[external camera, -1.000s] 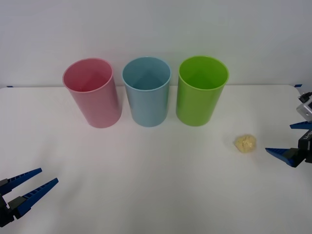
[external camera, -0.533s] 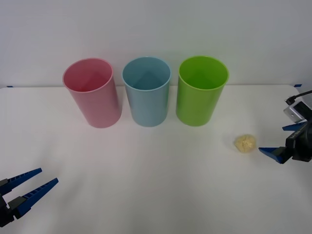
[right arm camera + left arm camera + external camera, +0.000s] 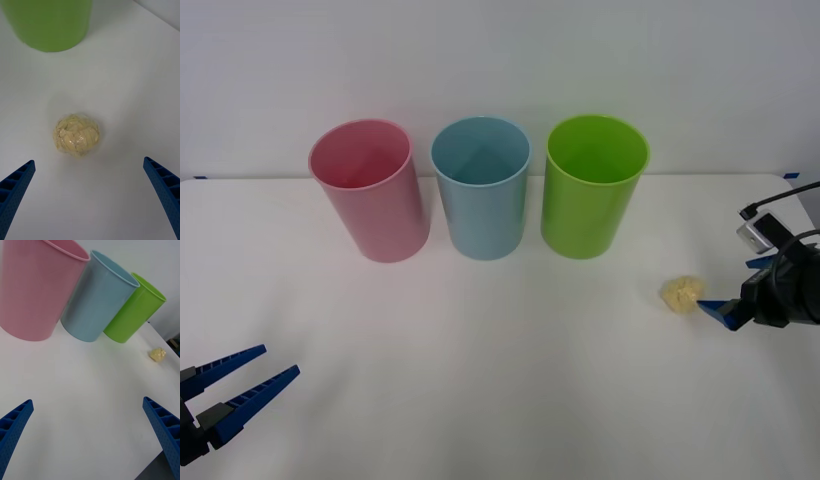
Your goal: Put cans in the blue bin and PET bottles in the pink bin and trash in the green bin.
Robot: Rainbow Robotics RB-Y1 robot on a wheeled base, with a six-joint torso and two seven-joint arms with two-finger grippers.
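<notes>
My right jaws (image 3: pixel 728 296) are spread wide, low over the desk (image 3: pixel 480 350), with the trash (image 3: pixel 681 293) just beside them at 9 o'clock, not gripped. The green bin (image 3: pixel 594 186) stands at 11 o'clock from it. My left jaws (image 3: pixel 245 385) wait open at the near left.
</notes>
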